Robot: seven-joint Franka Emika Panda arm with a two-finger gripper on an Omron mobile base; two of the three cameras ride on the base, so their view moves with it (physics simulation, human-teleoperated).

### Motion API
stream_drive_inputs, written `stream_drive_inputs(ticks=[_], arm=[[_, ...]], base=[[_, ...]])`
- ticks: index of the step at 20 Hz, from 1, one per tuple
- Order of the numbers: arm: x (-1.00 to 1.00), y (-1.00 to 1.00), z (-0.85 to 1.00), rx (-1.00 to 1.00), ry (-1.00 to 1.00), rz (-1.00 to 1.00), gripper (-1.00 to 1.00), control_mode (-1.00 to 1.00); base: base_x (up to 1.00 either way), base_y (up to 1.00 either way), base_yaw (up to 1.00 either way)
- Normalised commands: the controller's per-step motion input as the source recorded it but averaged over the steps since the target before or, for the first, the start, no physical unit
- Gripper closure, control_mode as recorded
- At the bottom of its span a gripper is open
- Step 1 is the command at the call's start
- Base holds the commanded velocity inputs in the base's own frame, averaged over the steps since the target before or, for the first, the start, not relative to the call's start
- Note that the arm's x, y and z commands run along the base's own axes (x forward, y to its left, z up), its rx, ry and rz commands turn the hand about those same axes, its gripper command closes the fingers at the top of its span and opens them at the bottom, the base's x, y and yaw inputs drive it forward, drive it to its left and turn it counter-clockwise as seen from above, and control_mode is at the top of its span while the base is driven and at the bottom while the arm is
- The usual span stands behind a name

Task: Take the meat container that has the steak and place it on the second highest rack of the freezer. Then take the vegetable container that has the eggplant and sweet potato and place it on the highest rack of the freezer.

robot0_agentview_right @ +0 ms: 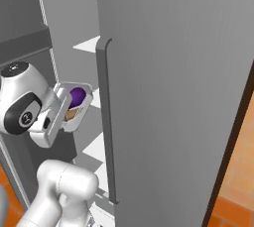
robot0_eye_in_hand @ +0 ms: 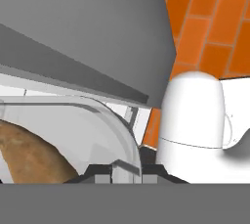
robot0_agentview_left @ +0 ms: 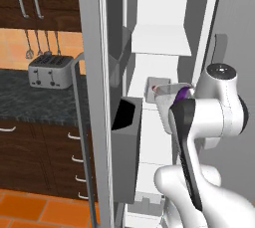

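My gripper [robot0_agentview_right: 61, 115] is shut on the rim of the clear vegetable container [robot0_agentview_right: 75, 106], held tilted in front of the open freezer [robot0_agentview_left: 164, 72]. Inside lie the dark-purple eggplant [robot0_agentview_right: 78, 96] and the orange-tan sweet potato [robot0_agentview_right: 73, 115]. From the left, the eggplant [robot0_agentview_left: 184, 92] peeks past the arm, level with a middle shelf. Behind it on that shelf stands the meat container [robot0_agentview_left: 158, 85], with a bit of red steak [robot0_agentview_left: 154, 89] showing. A white shelf [robot0_agentview_left: 159, 40] sits above. In the hand view the container's curved rim [robot0_eye_in_hand: 105, 115] and the sweet potato [robot0_eye_in_hand: 29, 154] lie just above the fingertips [robot0_eye_in_hand: 103, 171].
The freezer's left door [robot0_agentview_left: 94, 97] stands open with dark bins [robot0_agentview_left: 125, 122] and a long handle [robot0_agentview_left: 79, 132]. A grey door [robot0_agentview_right: 173, 87] with a handle [robot0_agentview_right: 105, 122] is close on the right. A toaster [robot0_agentview_left: 50, 70] stands on the dark counter to the left. Orange tile floor lies below.
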Motion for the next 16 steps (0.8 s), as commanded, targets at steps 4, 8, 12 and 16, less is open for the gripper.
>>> stream_drive_inputs(ticks=[4, 8, 12, 16], arm=[[-0.05, 0.06, 0.60, -0.01, -0.14, 0.00, 1.00, -1.00], [0.18, 0.12, 0.67, 0.00, -0.22, 0.00, 1.00, -1.00], [0.25, 0.16, 0.77, 0.00, -0.15, -0.07, 1.00, -1.00], [0.24, 0.02, 0.63, 0.00, -0.15, -0.11, 1.00, -1.00]], base=[[0.00, 0.00, 0.00], [0.00, 0.00, 0.00], [0.00, 0.00, 0.00], [0.00, 0.00, 0.00]])
